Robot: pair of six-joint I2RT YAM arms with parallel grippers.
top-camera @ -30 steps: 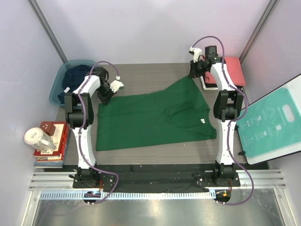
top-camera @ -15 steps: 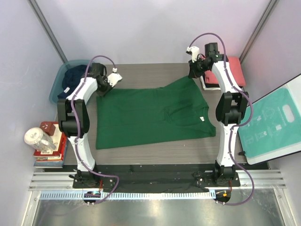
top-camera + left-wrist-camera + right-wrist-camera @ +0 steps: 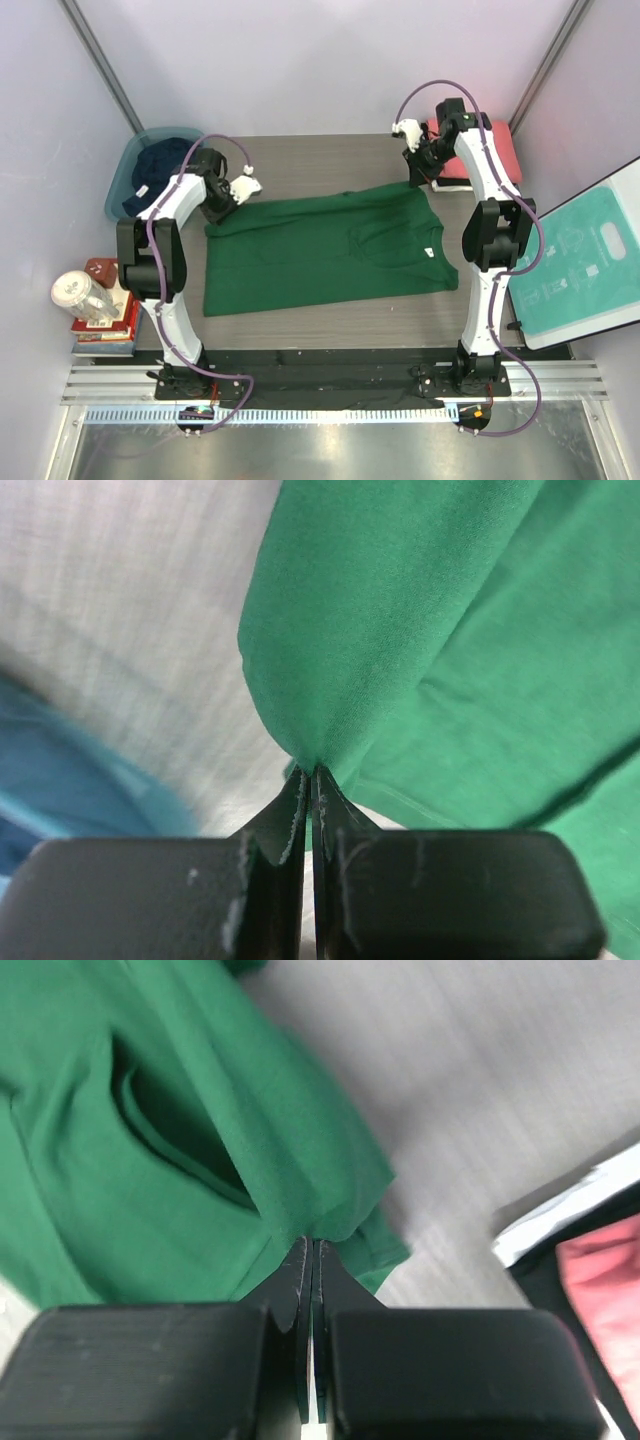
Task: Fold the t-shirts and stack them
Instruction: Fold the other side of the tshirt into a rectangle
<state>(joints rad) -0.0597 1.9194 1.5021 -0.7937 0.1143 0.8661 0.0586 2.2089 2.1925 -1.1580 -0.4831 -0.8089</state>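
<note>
My left gripper (image 3: pixel 218 210) is clenched on the far-left corner of the plain dark green cotton t-shirt (image 3: pixel 320 250). The shirt lies spread on the grey wood-grain table (image 3: pixel 330 160), its long axis running 9 to 3 o'clock. My right gripper (image 3: pixel 420 183) pinches the far-right corner the same way. From both sets of fingers the cloth runs toward 6 o'clock, so I judge the fold should be drawn that way, with both arms in step.

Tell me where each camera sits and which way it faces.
Top external: above and behind, looking down on the table; left arm and right arm show whole.
Left wrist: on the left arm, looking along the left hand, shut on the green t-shirt.
Right wrist: on the right arm, looking along the right hand, shut on the same shirt.
All three share the green t-shirt.
</note>
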